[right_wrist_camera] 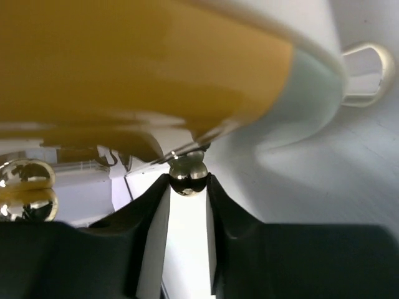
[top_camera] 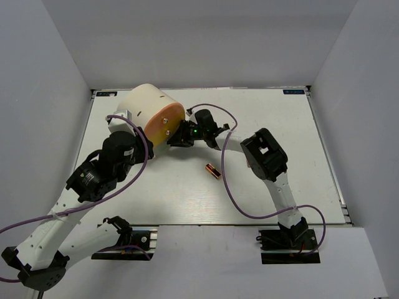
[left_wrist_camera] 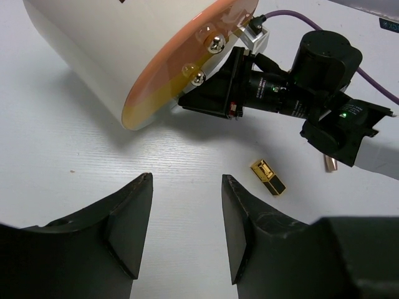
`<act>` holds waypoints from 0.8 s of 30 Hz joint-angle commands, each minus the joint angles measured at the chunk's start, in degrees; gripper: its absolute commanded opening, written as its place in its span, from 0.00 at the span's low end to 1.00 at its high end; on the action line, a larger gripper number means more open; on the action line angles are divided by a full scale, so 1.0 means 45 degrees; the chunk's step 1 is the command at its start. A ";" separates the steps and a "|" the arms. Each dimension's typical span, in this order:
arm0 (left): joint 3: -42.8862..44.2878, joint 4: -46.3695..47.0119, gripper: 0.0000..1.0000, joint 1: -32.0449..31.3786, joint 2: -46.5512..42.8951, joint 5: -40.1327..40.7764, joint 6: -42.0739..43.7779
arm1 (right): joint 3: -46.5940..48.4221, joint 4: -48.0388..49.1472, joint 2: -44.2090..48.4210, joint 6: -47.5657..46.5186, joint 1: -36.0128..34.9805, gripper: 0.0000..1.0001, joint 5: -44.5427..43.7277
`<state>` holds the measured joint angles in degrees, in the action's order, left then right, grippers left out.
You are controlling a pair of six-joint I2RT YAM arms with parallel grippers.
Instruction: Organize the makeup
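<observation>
Knob point(right_wrist_camera: 189, 174) in grip of right tool point(right_wrist_camera: 188, 182)

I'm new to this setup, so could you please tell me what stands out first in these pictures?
A big cream cylinder with an orange front lies on its side at the far left of the table. The right gripper is closed on a small gold knob on that front. One gold-and-black lipstick lies alone mid-table, and the left gripper hangs open close by.
</observation>
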<state>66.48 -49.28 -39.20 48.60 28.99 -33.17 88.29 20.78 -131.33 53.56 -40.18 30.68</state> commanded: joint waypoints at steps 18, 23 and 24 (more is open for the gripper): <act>-0.1140 0.2082 0.58 -0.0078 0.0040 -0.0818 -0.0266 | -0.5087 0.2122 0.3969 -0.0789 0.1020 0.22 0.0896; -0.1101 0.2356 0.58 -0.0078 0.0313 -0.1013 -0.0266 | -0.5168 0.2238 0.4008 -0.1022 0.1059 0.44 0.1151; -0.1062 0.2434 0.58 -0.0078 0.0333 -0.1071 -0.0266 | -0.5128 0.2258 0.4008 -0.1101 0.1097 0.61 0.1326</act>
<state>61.45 -40.73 -39.22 49.98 25.43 -33.98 64.90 26.96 -116.73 50.50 -35.33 33.67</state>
